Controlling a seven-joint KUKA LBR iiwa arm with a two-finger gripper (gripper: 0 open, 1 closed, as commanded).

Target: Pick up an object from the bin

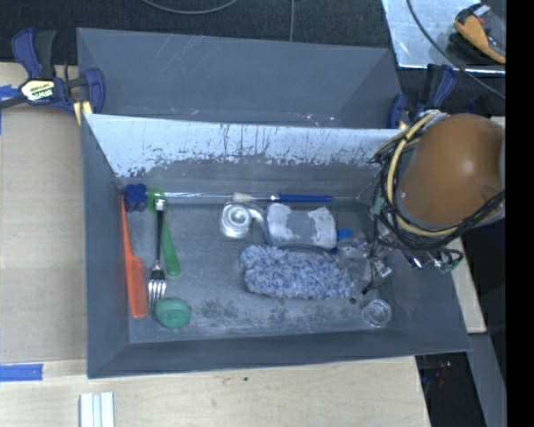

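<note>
Orange-brown domed cover [449, 172], yellow-black cables [394, 163], metal gripper [368, 281]

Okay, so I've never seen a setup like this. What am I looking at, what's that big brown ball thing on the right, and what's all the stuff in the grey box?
One camera looks down on the scene from above, a little from the side. The brown dome wrapped in cables is a cover on the wrist of a robot arm that reaches in from the right. Its gripper hangs low at the right end of a grey metal bin, close to a fuzzy blue-grey cloth and a small clear round thing. Its job is to pick one thing out of the bin.

Also in the bin are an orange stick, a silver fork, a green utensil and a green lump on the left, plus a silver round piece and a pale grey lump near the back. Whether the gripper holds anything, I cannot tell.
</note>
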